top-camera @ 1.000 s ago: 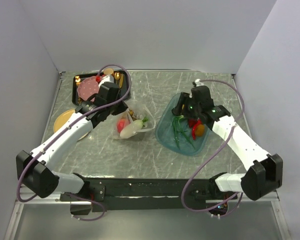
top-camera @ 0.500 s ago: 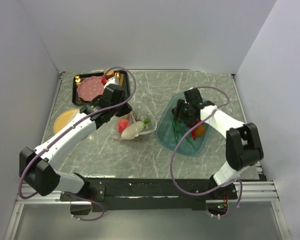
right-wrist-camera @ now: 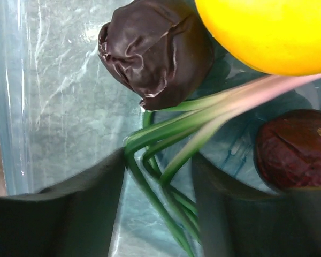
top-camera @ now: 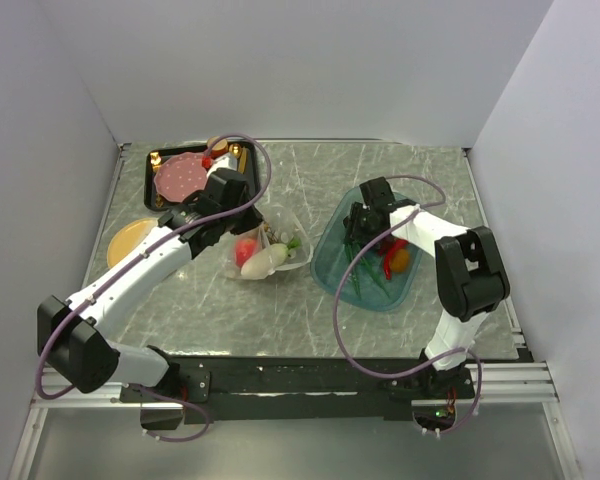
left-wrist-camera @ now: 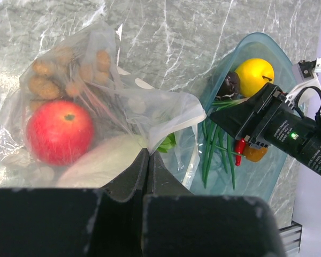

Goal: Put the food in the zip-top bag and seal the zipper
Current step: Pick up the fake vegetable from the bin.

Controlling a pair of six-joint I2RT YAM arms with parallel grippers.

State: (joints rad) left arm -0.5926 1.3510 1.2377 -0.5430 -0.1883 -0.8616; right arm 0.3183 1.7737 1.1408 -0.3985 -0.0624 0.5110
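Between the right gripper's (right-wrist-camera: pixel 158 160) spread fingers (right-wrist-camera: pixel 75 214) runs a bundle of green leaves (right-wrist-camera: pixel 171 134), the stalks passing through the gap with neither pad visibly clamping them. A crumpled dark brown piece (right-wrist-camera: pixel 152 51) sits just past the tips, with the yellow round fruit (right-wrist-camera: pixel 273 32) beside it. The left gripper's (left-wrist-camera: pixel 148 160) fingers are pressed together on the film of the zip-top bag (left-wrist-camera: pixel 101 101). The bag lies on the table (top-camera: pixel 280 315) left of the teal tray (top-camera: pixel 325 272) and holds the red apple (left-wrist-camera: pixel 59 131), the brown nut cluster (left-wrist-camera: pixel 43 83) and the white oblong piece (left-wrist-camera: pixel 104 163). Since a second ago the right arm's elbow has swung in from the table's right edge to stand beside the tray, and its gripper has dropped down into the tray near its far end. The left arm shifted slightly rightward early on and has held since, and the bag looks unchanged. One right finger sits close to the tray's wall (right-wrist-camera: pixel 10 107). The bag's mouth edge lies just beside the tray's rim, though contact cannot be told. Bare marbled tabletop runs along the near side in front of both, and behind the tray toward the back wall. Left of the bag, a black tray (top-camera: pixel 152 160) with a pink plate (top-camera: pixel 180 177) and a yellow disc (top-camera: pixel 130 240) fill the far-left corner.
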